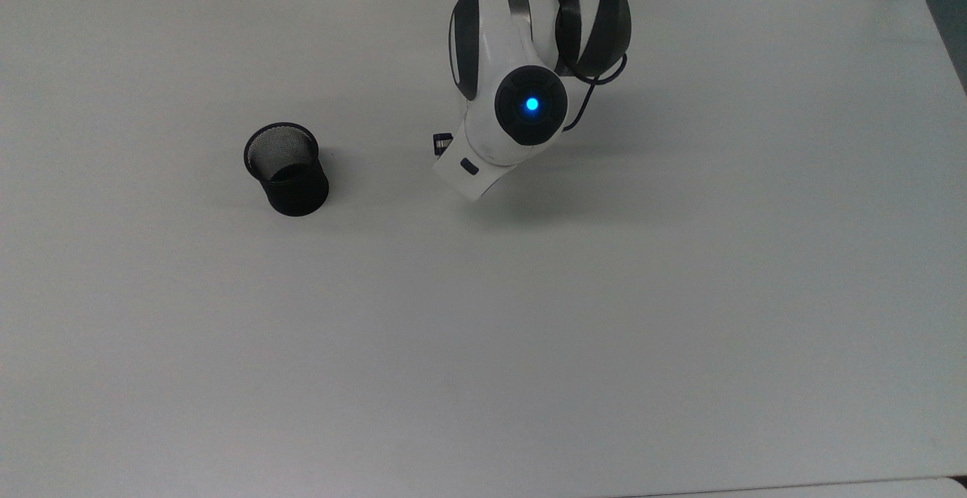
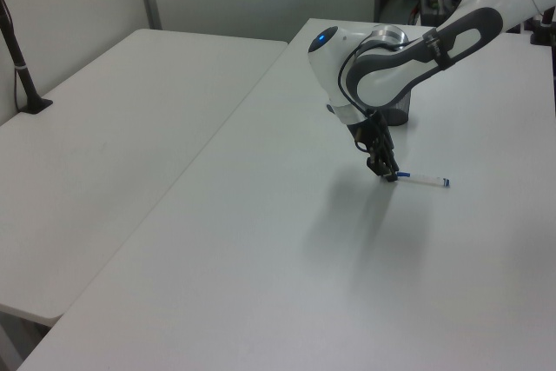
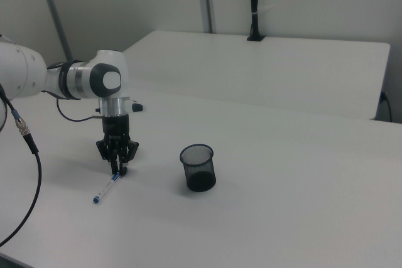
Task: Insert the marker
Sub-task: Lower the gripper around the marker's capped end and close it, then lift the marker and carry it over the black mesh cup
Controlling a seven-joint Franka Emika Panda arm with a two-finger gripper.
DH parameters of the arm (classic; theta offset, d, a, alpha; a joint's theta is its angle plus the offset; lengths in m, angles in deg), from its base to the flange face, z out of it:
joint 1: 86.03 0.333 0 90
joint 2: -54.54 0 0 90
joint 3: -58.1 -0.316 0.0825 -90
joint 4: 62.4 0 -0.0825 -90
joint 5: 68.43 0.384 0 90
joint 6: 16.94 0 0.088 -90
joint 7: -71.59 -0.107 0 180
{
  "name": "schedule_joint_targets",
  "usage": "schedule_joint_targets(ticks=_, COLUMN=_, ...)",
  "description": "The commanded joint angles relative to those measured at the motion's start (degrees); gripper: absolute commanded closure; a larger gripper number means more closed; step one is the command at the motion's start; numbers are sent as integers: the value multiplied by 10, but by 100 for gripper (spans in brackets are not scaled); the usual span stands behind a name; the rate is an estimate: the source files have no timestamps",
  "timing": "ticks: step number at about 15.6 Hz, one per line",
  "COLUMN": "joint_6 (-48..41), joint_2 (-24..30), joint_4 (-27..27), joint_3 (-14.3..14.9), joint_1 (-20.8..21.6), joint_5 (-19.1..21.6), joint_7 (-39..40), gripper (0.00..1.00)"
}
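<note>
One marker lies on the near white table. One black mesh cup stands on that same table. There is one robot arm, carrying one gripper. Two white tables are in sight: the one bearing these things and a second table beside it. One black post stands at the second table's edge.
</note>
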Motion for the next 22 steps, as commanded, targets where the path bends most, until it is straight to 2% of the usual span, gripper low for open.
schedule_joint_targets(ticks=1, joint_6=22, joint_2=-10, joint_4=1, joint_3=5, joint_1=6, joint_5=-1, joint_7=-11, gripper=90)
schedule_joint_targets(ticks=3, joint_6=21, joint_2=-10, joint_4=1, joint_3=5, joint_1=6, joint_5=-1, joint_7=-11, gripper=95)
schedule_joint_targets(ticks=7, joint_6=15, joint_2=-3, joint_4=5, joint_3=5, joint_1=7, joint_5=-1, joint_7=-11, gripper=99)
schedule_joint_targets(ticks=11, joint_6=-3, joint_2=39, joint_4=38, joint_3=10, joint_1=1, joint_5=0, joint_7=-11, gripper=99)
schedule_joint_targets(ticks=15, joint_6=4, joint_2=89, joint_4=46, joint_3=18, joint_1=-4, joint_5=-5, joint_7=-10, gripper=99)
schedule_joint_targets(ticks=19, joint_6=8, joint_2=107, joint_4=87, joint_3=58, joint_1=-18, joint_5=-2, joint_7=-4, gripper=99)
schedule_joint_targets(ticks=22, joint_6=82, joint_2=138, joint_4=86, joint_3=80, joint_1=-39, joint_5=-1, joint_7=-3, gripper=98)
